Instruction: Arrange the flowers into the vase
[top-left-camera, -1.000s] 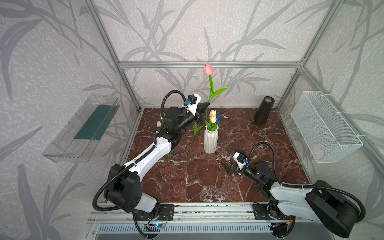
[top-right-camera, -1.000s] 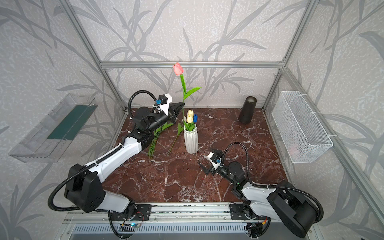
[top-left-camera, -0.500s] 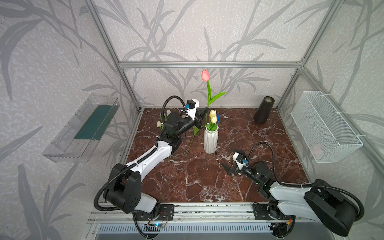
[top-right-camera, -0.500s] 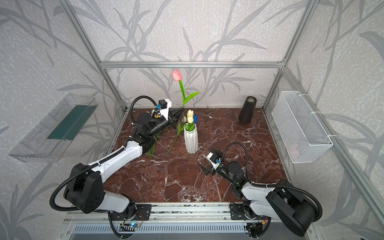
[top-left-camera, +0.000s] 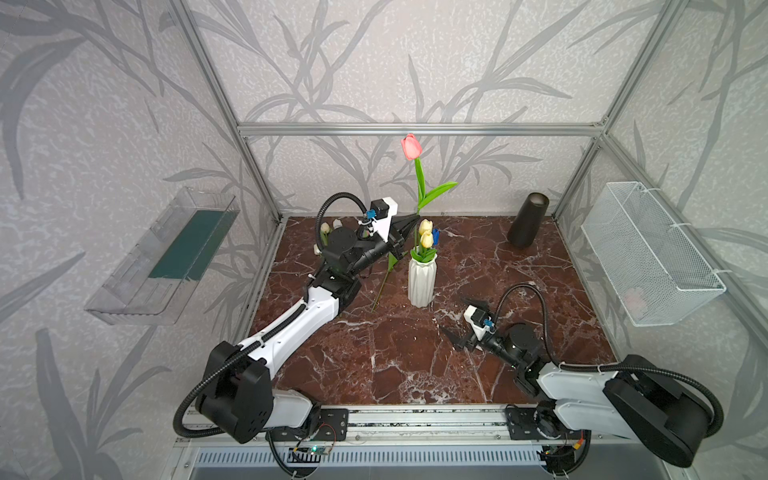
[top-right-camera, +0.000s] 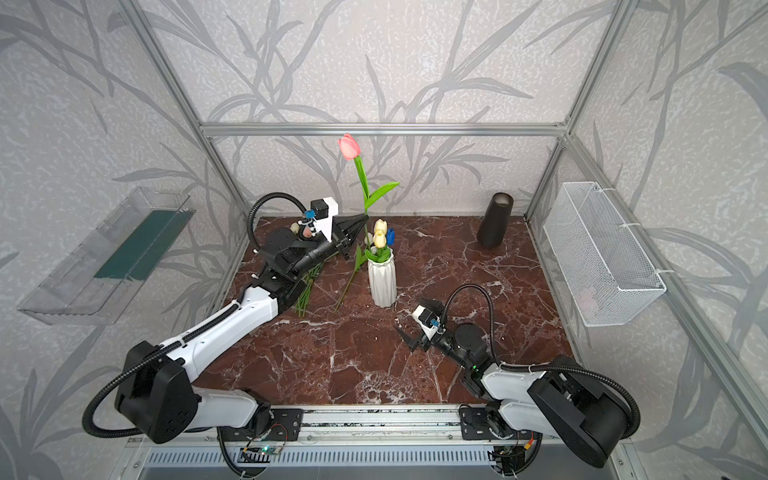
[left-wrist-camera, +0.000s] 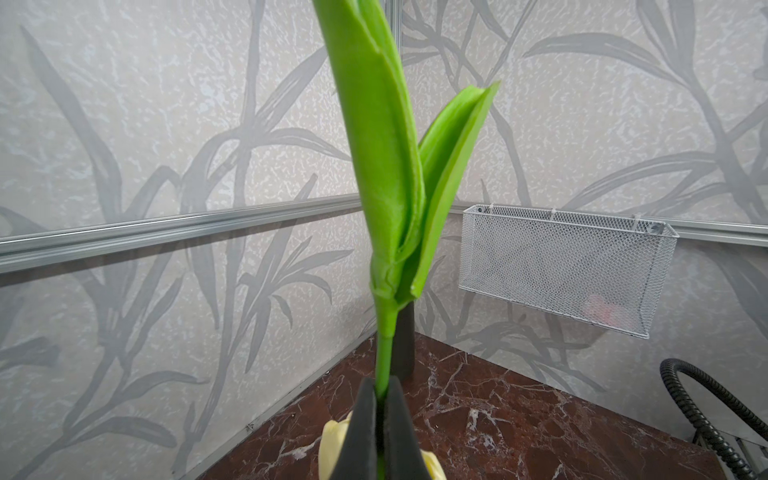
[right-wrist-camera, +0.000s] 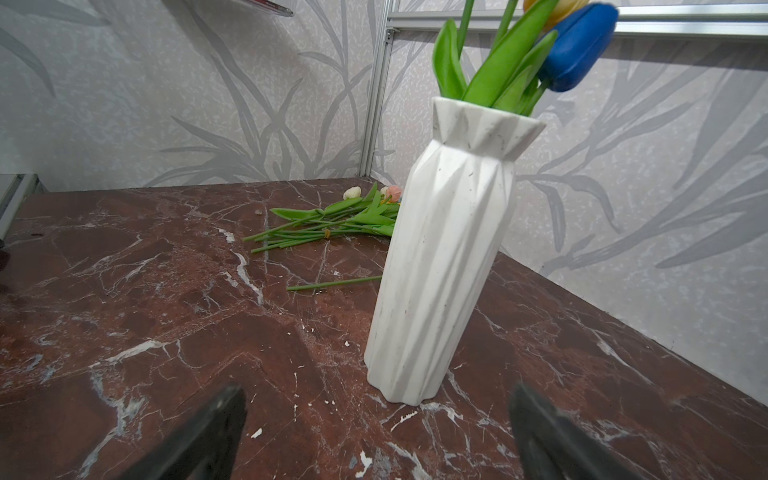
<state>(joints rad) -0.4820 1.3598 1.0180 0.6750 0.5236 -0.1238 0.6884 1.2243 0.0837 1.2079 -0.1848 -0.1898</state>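
A white ribbed vase (top-left-camera: 422, 282) (top-right-camera: 382, 282) (right-wrist-camera: 440, 270) stands mid-floor with yellow tulips (top-left-camera: 426, 235) and a blue tulip (right-wrist-camera: 577, 45) in it. My left gripper (top-left-camera: 415, 218) (top-right-camera: 363, 217) (left-wrist-camera: 382, 395) is shut on the stem of a tall pink tulip (top-left-camera: 411, 147) (top-right-camera: 348, 146), held upright just above the vase's left rim. Its stem runs down past the yellow heads, and the lower end is hidden. More flowers (right-wrist-camera: 340, 220) (top-right-camera: 307, 286) lie bunched on the floor behind the left arm. My right gripper (top-left-camera: 461, 322) (top-right-camera: 415, 320) (right-wrist-camera: 374, 432) is open and empty, held above the floor right of the vase.
A single green stem (top-left-camera: 380, 295) (right-wrist-camera: 332, 284) lies on the marble left of the vase. A dark cylinder vase (top-left-camera: 528, 222) stands at the back right. A white wire basket (top-left-camera: 648, 253) hangs on the right wall and a clear tray (top-left-camera: 166, 257) on the left wall.
My left gripper shifted slightly with the pink tulip, keeping about the same height over the vase. The right arm has not moved.
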